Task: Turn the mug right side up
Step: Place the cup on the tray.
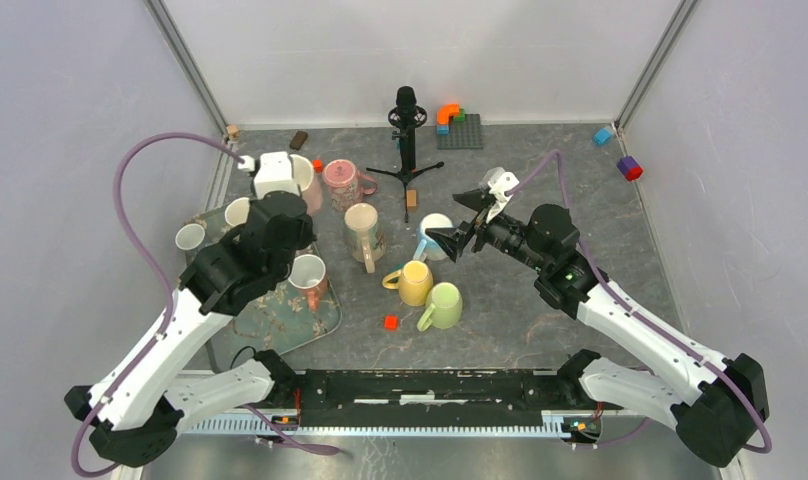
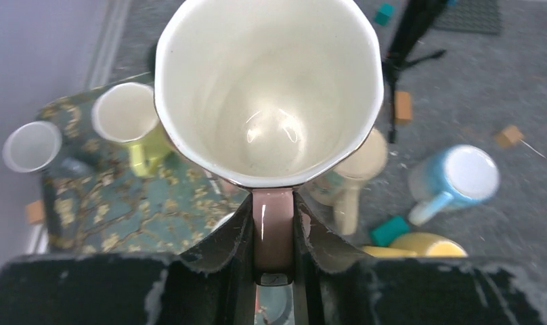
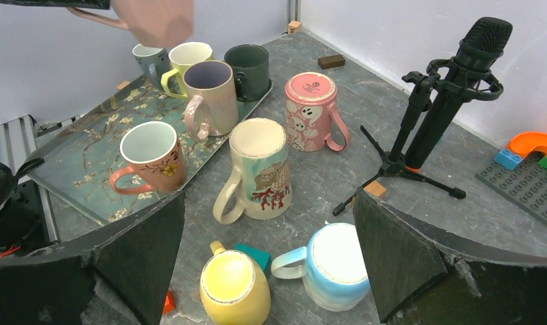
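Grey table is carrying a crowd of mugs, and the teal blossom-print tray on its left side is taking those already standing mouth-up. Above the tray's far end the left arm is holding the pink mug in the air, touching nothing below it, its pale inside facing the wrist camera. The left gripper is clamping the mug's handle between both fingers. The right gripper is hanging with jaws wide apart over the blue mug, holding nothing. By my reading the flip is looking largely done and the set-down is calling for the care. The wrist should be levelling the base first and aiming at a bare patch of tray apart from the lime-handled mug. It should then be lowering slowly, since a mug pinched only by its handle is liable to be pivoting, with the fingers parting only once the base is sitting flat
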Tool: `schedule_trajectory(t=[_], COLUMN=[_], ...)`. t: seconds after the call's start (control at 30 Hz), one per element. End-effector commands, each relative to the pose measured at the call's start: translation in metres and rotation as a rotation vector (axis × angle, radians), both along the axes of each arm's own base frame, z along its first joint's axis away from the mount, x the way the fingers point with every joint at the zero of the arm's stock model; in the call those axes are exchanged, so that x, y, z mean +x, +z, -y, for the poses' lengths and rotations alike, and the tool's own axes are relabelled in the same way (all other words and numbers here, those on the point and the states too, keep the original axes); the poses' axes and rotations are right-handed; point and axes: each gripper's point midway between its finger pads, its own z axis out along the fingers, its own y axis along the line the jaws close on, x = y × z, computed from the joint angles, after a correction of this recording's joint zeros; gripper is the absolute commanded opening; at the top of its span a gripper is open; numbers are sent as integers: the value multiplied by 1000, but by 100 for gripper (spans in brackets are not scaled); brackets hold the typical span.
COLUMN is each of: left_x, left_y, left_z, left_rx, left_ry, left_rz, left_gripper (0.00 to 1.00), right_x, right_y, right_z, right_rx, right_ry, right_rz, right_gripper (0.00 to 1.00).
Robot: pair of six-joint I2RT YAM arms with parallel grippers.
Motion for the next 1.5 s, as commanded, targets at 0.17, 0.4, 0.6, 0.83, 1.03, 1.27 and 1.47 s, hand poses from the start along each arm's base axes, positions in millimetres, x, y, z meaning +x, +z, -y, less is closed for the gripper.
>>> schedule_trajectory(t=[0.17, 0.4, 0.6, 0.83, 1.03, 1.27, 1.47], left_x=[-17, -23, -24, -20, -19, -16, -9], left_y=[8, -18, -50, -87, -115, -148, -172], left_z=[-79, -102, -110, -113, -113, -113, -112], left_rx=[-26, -3, -33, -88, -117, -134, -144], left_ry=[379, 501, 590, 650, 674, 689, 659], left_rz=[119, 105, 83, 51, 29, 14, -11], left_gripper=[2, 2, 2, 2, 2, 2, 2], right_x=[-8, -12, -15, -17, -19, -19, -19], right_y=[18, 17, 17, 23, 28, 25, 24], right_z=[-7, -6, -7, 2, 8, 7, 9], right_rx=[53, 54, 57, 77, 96, 97, 99], right_ry=[50, 59, 78, 41, 19, 24, 18], right_rz=[15, 17, 12, 30, 48, 44, 48], right_gripper=[98, 98, 98, 98, 98, 98, 98])
